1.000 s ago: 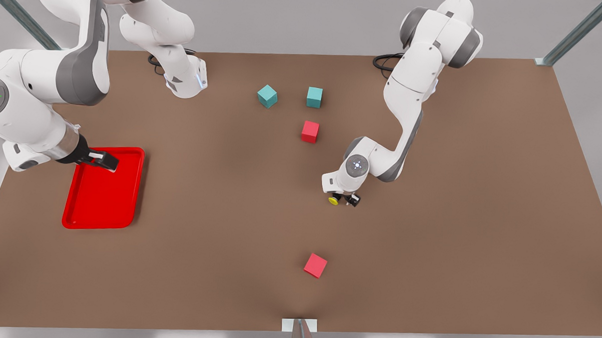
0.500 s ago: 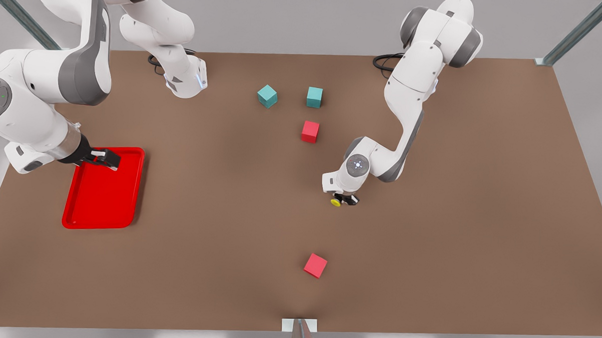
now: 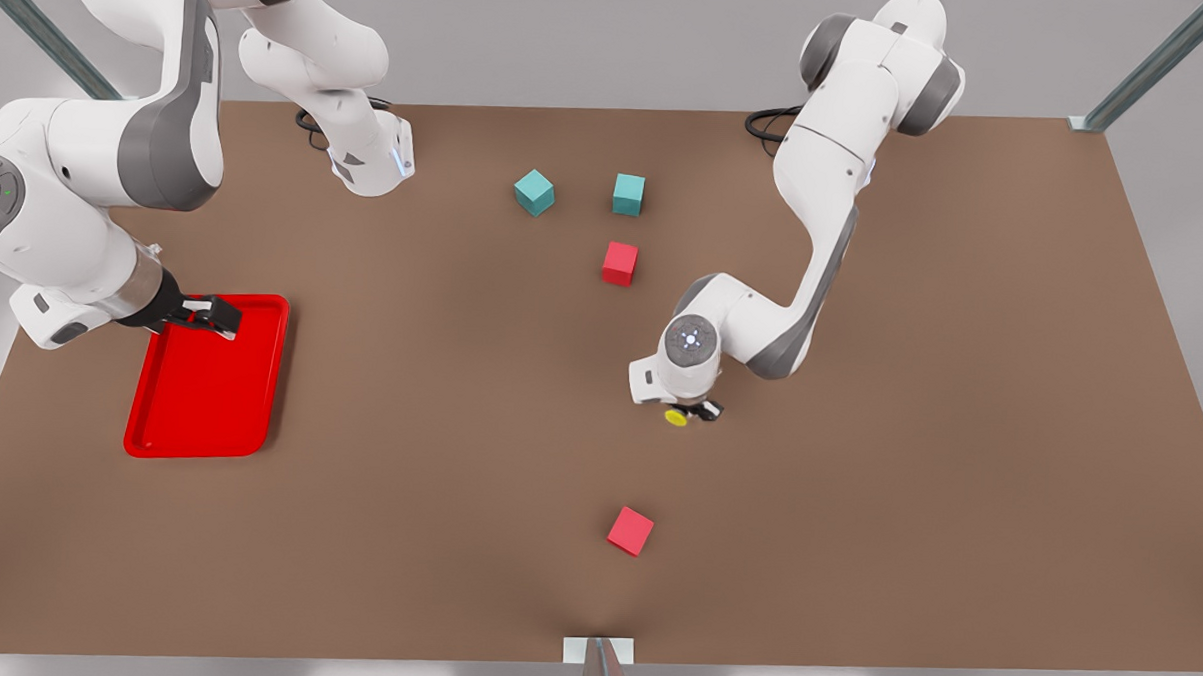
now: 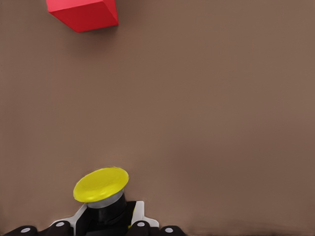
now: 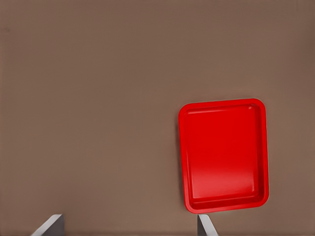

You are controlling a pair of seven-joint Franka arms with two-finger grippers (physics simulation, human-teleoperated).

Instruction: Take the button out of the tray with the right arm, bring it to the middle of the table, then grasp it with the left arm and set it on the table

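Button (image 3: 676, 417) at table (image 3: 960, 391) middle, black body clamped between left gripper (image 3: 694, 411) fingers, yellow cap (image 4: 101, 184) tilted sideways. Whether body touches table: cannot tell. Red cube (image 3: 630, 531) nearer camera, well apart.

Right gripper (image 3: 207, 316) waits above far end of tray (image 3: 203, 434), fingers apart, nothing held.

Risks, by judgement: release from height with this tilt, button rolls on round cap. Grip low on small body; slip possible if arm swings.

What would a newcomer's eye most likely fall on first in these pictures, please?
Probably the bright red tray near the table's edge at the front view's left, with the right tool open above its far end. Next, the yellow-capped button gripped by the left tool near mid-table, between two red cubes.
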